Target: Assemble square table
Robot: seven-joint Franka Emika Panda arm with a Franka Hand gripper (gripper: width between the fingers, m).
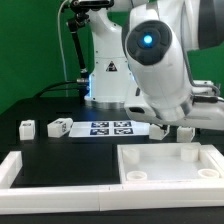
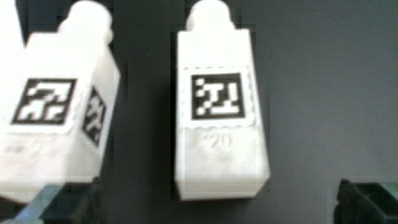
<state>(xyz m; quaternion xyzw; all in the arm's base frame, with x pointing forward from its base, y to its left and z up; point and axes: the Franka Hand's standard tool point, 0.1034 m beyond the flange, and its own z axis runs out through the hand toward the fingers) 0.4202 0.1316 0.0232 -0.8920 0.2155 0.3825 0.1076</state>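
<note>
Near desk edge: border bar (image 1: pixel 28 168) at the exterior view's left corner. Square panel (image 1: pixel 170 165) lay flat at the exterior view's right, rim up. Just behind the panel's far edge lay two tagged leg blocks (image 2: pixel 222 105) (image 2: pixel 63 110), side by side and apart. Gripper (image 2: pixel 210 206) hung over them, jaws wide, gripping nothing; one block sat centred between the fingers (image 2: pixel 50 205). Mid-desk: marker board (image 1: pixel 110 127). Toward the exterior view's left lay two further legs (image 1: pixel 60 126) (image 1: pixel 27 127). Robot base (image 1: pixel 105 70) stood at the far edge.
</note>
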